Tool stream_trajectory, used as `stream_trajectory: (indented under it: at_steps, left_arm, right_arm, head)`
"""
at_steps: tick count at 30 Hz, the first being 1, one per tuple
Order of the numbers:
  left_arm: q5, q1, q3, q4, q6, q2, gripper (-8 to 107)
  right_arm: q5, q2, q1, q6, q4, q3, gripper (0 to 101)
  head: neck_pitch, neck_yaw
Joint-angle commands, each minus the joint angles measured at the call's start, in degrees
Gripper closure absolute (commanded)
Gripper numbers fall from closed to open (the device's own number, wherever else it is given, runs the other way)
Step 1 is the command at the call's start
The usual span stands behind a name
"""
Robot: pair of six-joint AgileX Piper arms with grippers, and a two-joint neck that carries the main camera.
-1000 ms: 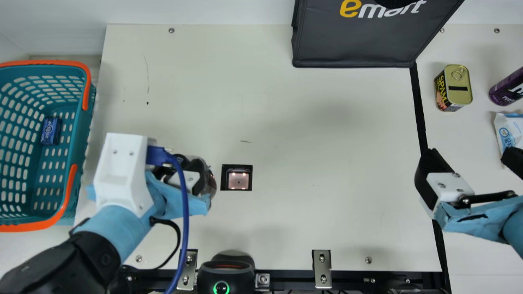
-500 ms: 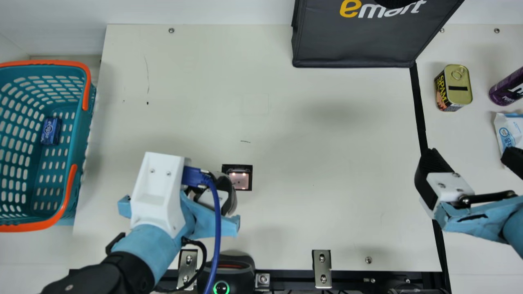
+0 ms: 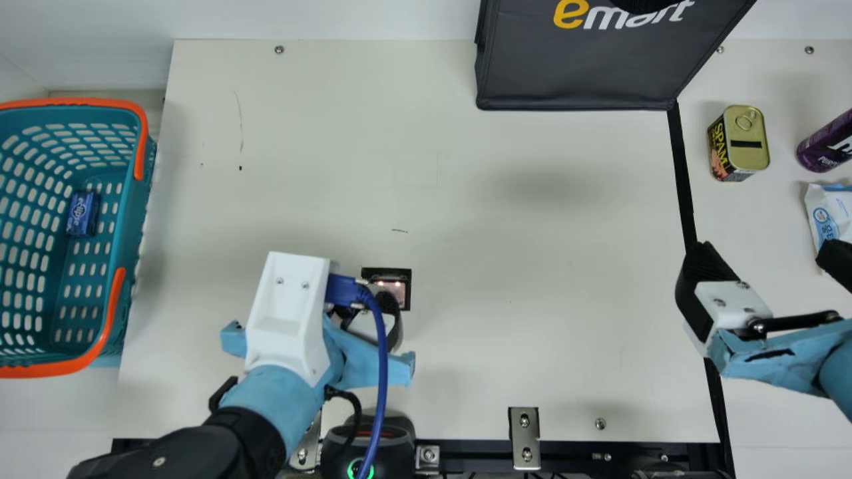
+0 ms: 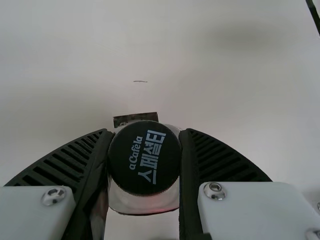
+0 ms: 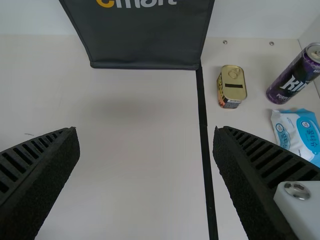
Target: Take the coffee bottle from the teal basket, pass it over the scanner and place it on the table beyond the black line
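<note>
In the main view my left gripper (image 3: pixel 383 316) hangs at the lower-left edge of the scanner window (image 3: pixel 398 287), partly covering it. The left wrist view shows the left gripper (image 4: pixel 144 160) shut on the coffee bottle (image 4: pixel 144 157), its black cap between the two ribbed fingers and the clear body below. Part of the scanner's dark frame (image 4: pixel 142 117) shows beside the cap. My right gripper (image 3: pixel 772 263) is open above the black line (image 3: pixel 683 179); in the right wrist view the right gripper (image 5: pixel 146 137) has nothing between its wide-apart fingers. The teal basket (image 3: pixel 120 266) is at the far left.
A blue pack (image 3: pixel 82 213) lies in the basket. A dark bag (image 3: pixel 572 66) stands at the back. Beyond the black line are a Spam can (image 3: pixel 747 138), a purple can (image 3: pixel 827 143) and a wipes pack (image 3: pixel 831 214). A black device (image 3: pixel 368 442) sits at the front edge.
The left arm has moved right from the basket side to the scanner, with the bottle in its gripper. The right arm has kept still.
</note>
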Motion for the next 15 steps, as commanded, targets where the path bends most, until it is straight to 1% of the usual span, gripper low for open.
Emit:
stream_trajectory:
  at_steps: [1, 6, 15]
  left_arm:
    - [-0.7, 0.9, -0.6, -0.1, 0.4, 0.7, 107]
    - [-2.7, 3.9, -3.2, -0.5, 2.3, 3.8, 107]
    - [-5.4, 8.5, -10.8, -0.7, 5.7, 11.5, 107]
  right_arm:
    - [0.0, 0.0, 0.0, 0.0, 0.0, 0.0, 6]
    - [0.0, 0.0, 0.0, 0.0, 0.0, 0.0, 6]
    - [0.0, 0.0, 0.0, 0.0, 0.0, 0.0, 6]
  head:
    - [-1.7, 0.1]
    - [-1.7, 0.1]
    - [-1.7, 0.1]
